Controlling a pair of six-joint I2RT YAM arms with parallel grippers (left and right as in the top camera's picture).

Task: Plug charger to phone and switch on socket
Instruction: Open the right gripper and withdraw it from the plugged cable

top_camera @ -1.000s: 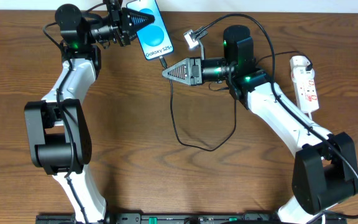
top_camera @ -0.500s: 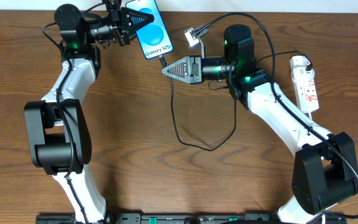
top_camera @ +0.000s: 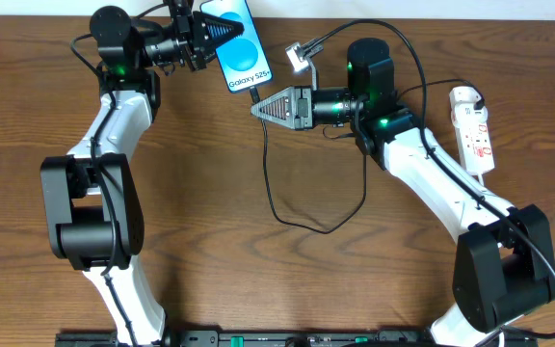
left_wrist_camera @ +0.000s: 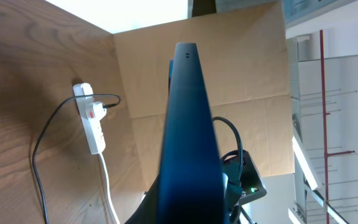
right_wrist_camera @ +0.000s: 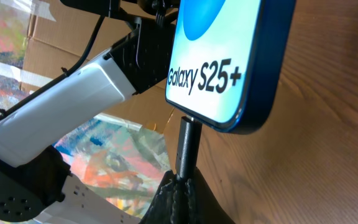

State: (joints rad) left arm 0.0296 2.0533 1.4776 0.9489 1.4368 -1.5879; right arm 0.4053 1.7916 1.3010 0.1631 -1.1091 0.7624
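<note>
Dark-blue-edged glossy phone (right_wrist_camera: 229,56), rounded corners; thin charger (right_wrist_camera: 187,146) plug at port.

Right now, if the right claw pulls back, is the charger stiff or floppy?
Probably floppy: the charger lies in a slack loop and should trail. Its tip, in the right claw, looks rigid; sideways pulls might strain it.

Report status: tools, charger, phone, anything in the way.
Left tool shut on phone. Right tool shut on charger, plug tip at phone's bottom edge, seating unclear. Socket untouched, far right. Nothing blocking.
</note>
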